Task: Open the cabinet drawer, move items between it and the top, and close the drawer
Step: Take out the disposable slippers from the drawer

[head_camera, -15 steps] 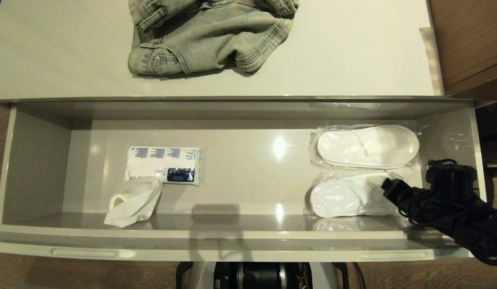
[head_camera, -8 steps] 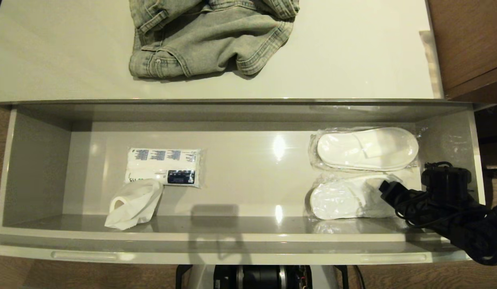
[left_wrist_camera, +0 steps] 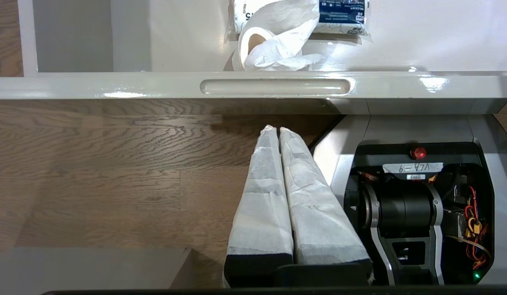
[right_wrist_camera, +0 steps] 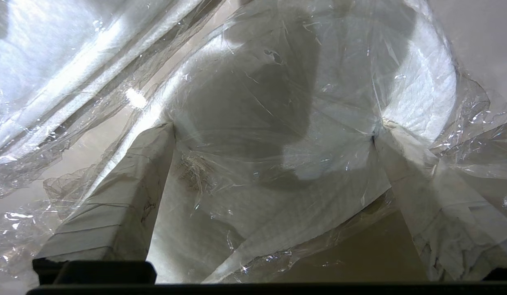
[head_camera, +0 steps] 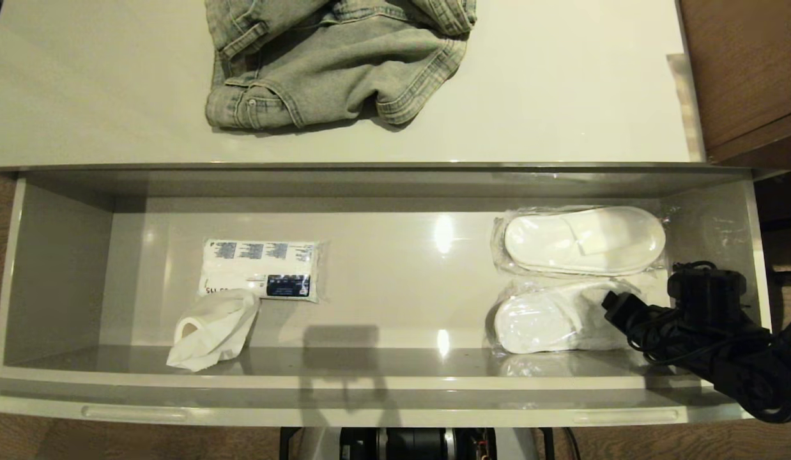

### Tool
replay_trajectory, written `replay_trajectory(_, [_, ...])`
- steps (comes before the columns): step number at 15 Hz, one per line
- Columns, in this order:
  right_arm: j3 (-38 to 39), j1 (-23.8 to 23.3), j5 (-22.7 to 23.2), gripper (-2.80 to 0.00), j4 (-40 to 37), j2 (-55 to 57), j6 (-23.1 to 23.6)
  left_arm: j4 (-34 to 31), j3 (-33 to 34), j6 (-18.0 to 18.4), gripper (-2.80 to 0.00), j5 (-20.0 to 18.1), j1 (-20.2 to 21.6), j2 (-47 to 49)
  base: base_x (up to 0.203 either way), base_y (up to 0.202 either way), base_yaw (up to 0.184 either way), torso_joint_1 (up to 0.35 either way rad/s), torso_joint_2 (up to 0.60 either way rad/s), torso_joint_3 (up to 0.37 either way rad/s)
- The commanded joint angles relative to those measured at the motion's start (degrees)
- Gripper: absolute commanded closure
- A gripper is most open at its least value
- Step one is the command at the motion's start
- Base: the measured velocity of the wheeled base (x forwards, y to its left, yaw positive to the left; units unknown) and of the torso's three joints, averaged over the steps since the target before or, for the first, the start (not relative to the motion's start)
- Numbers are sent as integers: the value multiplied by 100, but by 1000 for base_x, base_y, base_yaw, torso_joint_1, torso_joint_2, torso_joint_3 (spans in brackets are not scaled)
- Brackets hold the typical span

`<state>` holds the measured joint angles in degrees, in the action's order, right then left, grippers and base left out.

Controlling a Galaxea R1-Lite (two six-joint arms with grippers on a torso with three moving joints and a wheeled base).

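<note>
In the drawer, the near slipper pack lies lengthwise across its right end; the right gripper spreads wide astride it, fingertips touching plastic, not yet clenched.

The left gripper hangs low over the wooden floor, its two paper-wrapped fingers pressed together with no gap between them. Beyond the tips runs the front panel of the open drawer with a recessed handle. Inside the drawer a crumpled white tissue lies against a blue-printed tissue pack. Beside the gripper sits the robot's base, showing a red button and coloured wires
</note>
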<state>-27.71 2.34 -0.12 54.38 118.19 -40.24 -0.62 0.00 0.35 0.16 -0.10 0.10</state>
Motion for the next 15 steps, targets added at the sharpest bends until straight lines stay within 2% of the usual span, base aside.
replay_trajectory(1, [0, 3, -8, -280, 21, 101, -10, 1, 0, 0, 0, 2, 1, -1, 0, 0, 0, 0, 0, 0])
replay_trajectory(13, [305, 134, 71, -280, 511, -106, 252, 1, 0, 0, 0, 2, 1, -1, 0, 0, 0, 0, 0, 0])
replay_trajectory(15, [690, 278, 318, -280, 1008, -100, 840, 1, 0, 0, 0, 2, 1, -1, 0, 0, 0, 0, 0, 0])
